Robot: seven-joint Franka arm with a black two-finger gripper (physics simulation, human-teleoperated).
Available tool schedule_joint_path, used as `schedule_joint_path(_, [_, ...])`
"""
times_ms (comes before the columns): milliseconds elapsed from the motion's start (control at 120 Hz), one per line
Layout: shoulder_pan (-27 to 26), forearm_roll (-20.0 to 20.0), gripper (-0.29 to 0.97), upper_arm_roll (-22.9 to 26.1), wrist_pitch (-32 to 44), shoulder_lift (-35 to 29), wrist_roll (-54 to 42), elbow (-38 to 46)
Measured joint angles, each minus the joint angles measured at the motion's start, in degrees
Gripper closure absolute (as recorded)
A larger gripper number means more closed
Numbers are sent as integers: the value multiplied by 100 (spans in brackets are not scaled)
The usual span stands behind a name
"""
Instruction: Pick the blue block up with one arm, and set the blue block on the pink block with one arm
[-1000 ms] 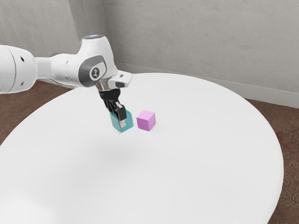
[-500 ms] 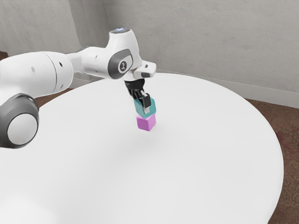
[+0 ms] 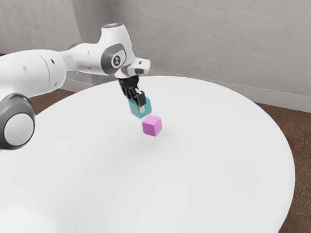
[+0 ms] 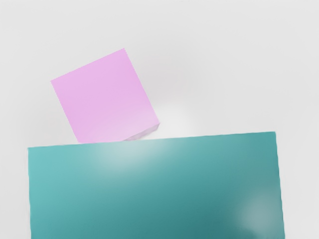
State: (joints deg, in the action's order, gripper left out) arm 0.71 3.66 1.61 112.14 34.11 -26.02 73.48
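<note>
So the gripper is clamped on the blue block, holding it in the air just above the pink block and off toward the exterior view's left. I reckon the trick is to centre it over the pink block, square up the edges, lower until the faces touch, and only then let go. No brand, label or writing on either block that I can see.

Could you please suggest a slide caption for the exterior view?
The gripper holds the blue block above the white table, close beside the pink block, not yet stacked.
</note>
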Motion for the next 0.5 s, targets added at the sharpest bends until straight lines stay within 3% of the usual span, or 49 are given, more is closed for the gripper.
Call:
schedule_joint_path(167, [16,-22,30,14,24,124,-36,-234])
schedule_joint_path(500, [77,-73,30,11,110,1082,-270,-1085])
